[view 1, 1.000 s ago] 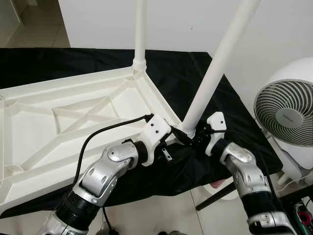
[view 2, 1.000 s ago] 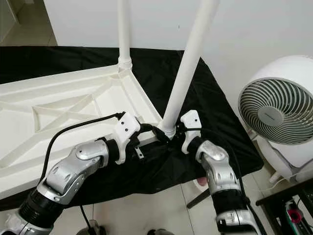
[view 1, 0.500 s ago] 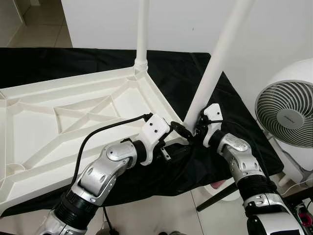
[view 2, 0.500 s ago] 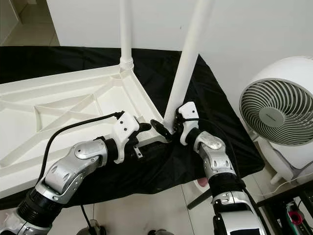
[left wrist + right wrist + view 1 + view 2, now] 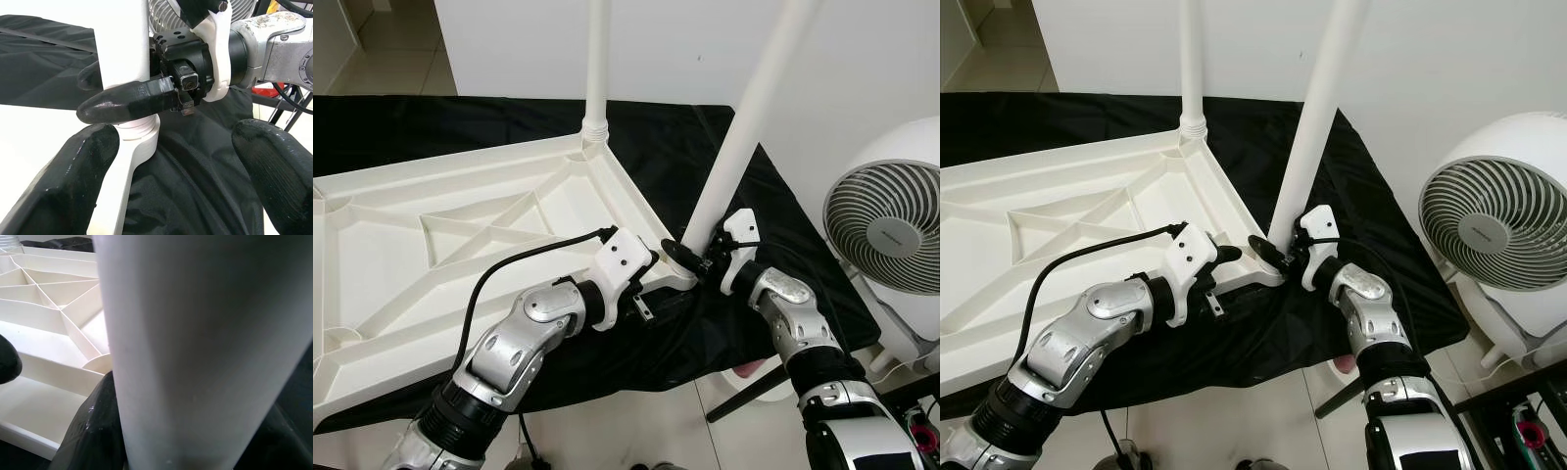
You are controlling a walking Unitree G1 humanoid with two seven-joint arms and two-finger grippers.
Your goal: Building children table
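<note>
The white plastic table top [image 5: 372, 255] lies upside down on a black cloth [image 5: 685, 147]. Two white legs stand up from it: a far leg [image 5: 597, 59] and a near leg [image 5: 744, 127], which leans right from the near corner socket [image 5: 137, 147]. My right gripper [image 5: 693, 259] is shut on the base of the near leg, one finger [image 5: 127, 100] crossing its front. My left gripper [image 5: 166, 166] is open just before that corner, its fingers [image 5: 73, 186] spread to either side of the socket without touching the leg.
A white fan [image 5: 886, 230] stands on the floor to the right, close to my right arm. The cloth hangs over the front edge above pale tiles [image 5: 636, 431]. A dark slanted bar [image 5: 744, 392] shows under the cloth's right corner.
My right gripper has slid leftward, closer onto the leg's base, and the leg stands slightly more upright. The left gripper has drawn back a little from the socket.
</note>
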